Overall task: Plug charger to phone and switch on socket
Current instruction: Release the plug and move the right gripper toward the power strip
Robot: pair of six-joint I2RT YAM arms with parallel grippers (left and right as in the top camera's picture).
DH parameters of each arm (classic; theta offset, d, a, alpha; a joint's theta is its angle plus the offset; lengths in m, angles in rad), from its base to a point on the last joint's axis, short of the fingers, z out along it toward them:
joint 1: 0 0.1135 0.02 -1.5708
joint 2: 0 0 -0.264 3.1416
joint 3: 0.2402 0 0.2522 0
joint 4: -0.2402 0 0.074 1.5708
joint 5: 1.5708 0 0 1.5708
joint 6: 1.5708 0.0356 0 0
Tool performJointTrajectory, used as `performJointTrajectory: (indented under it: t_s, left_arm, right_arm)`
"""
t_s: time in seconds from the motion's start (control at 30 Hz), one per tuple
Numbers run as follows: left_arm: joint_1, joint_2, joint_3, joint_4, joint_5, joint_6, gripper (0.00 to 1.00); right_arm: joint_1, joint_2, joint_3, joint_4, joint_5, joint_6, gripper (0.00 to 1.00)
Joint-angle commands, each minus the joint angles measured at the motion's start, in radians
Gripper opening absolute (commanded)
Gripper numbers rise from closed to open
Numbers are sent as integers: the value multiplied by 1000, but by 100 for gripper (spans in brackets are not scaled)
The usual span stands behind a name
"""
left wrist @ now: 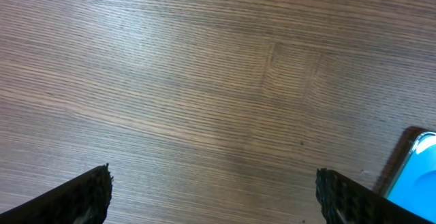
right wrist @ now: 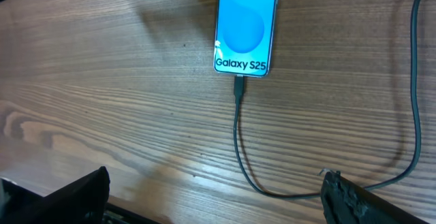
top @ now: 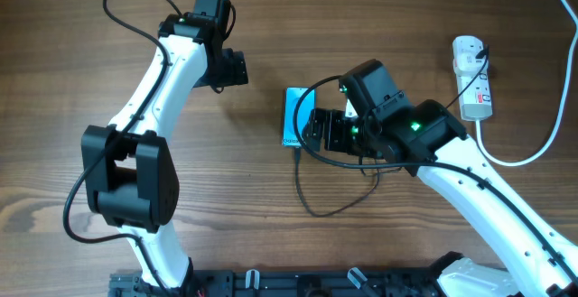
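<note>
The phone [right wrist: 245, 25] lies flat with its cyan screen up and black text near its lower edge; it also shows in the overhead view [top: 293, 116] and at the edge of the left wrist view [left wrist: 417, 178]. The charger's thin black cable [right wrist: 238, 142] has its connector tip [right wrist: 238, 86] seated in the phone's lower edge, then loops across the table [top: 312, 208]. The white socket [top: 474, 85] lies at the far right with a plug in its outlet. My right gripper [right wrist: 218, 198] is open and empty just right of the phone [top: 309, 131]. My left gripper [left wrist: 212, 195] is open and empty, left of the phone [top: 240, 67].
A thick white lead [top: 542, 148] runs from the socket round the table's right edge. The robots' thicker black cables hang along both arms. A black rail [top: 298, 283] runs along the front edge. Bare wood lies under the left gripper [left wrist: 204, 81].
</note>
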Motion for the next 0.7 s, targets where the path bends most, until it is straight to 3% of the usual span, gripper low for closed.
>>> performJointTrajectory:
  t_s: [0.0, 0.67]
  left_arm:
    - [5, -5, 5, -1, 56, -16, 100]
    - [5, -5, 5, -1, 56, -16, 100]
  right_arm:
    - [0, 10, 18, 11, -5, 11, 100]
    - [-1, 10, 18, 44, 34, 28, 99]
